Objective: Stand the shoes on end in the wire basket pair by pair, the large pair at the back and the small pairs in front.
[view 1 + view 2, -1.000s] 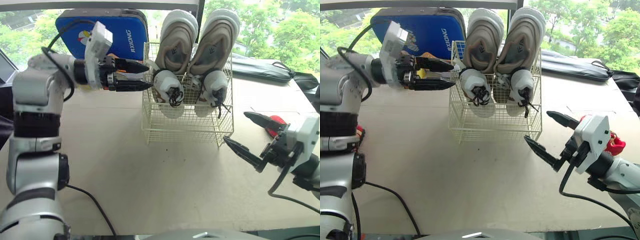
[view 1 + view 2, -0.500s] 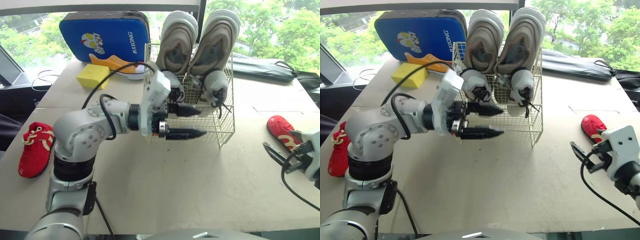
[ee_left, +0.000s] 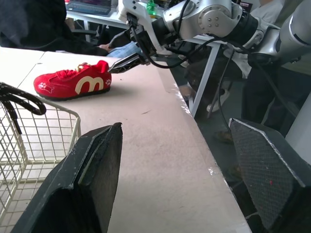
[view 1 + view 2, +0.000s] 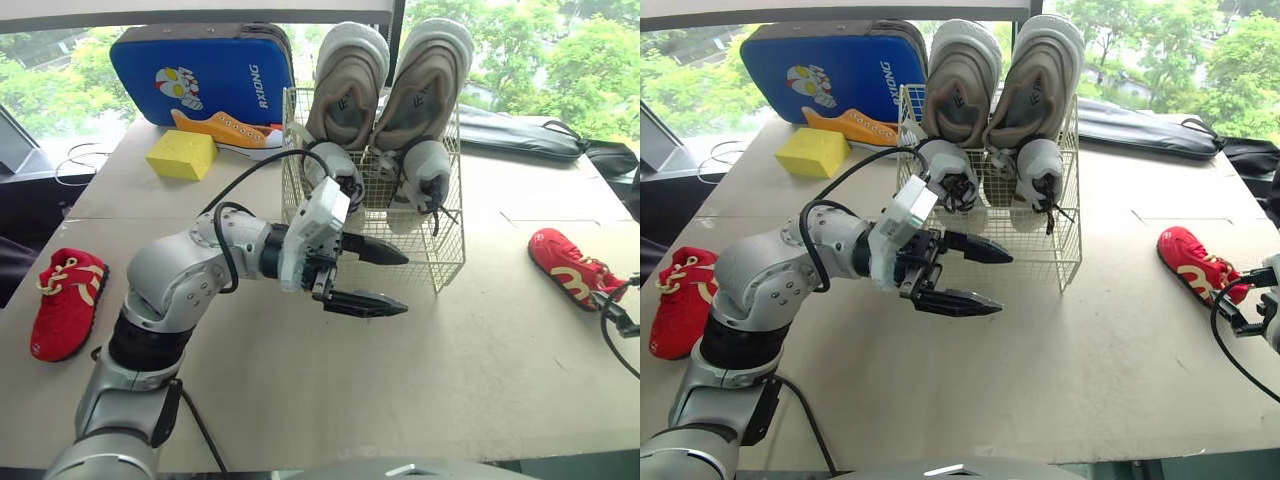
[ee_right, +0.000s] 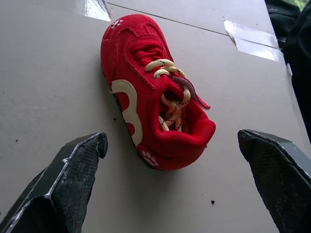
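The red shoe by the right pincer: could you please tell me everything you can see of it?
The red shoe is small and looks to be of a soft, suede-like cloth. It has a white curved mark on its side, a small white paw print near the heel and cream laces. It rests upright on its sole on the tan table, with nothing else against it. The right pincer is open, with one finger to each side of the heel end, neither touching the shoe.

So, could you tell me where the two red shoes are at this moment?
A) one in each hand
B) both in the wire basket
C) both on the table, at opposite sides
C: the left red shoe and the right red shoe lie on the table, outside the wire basket.
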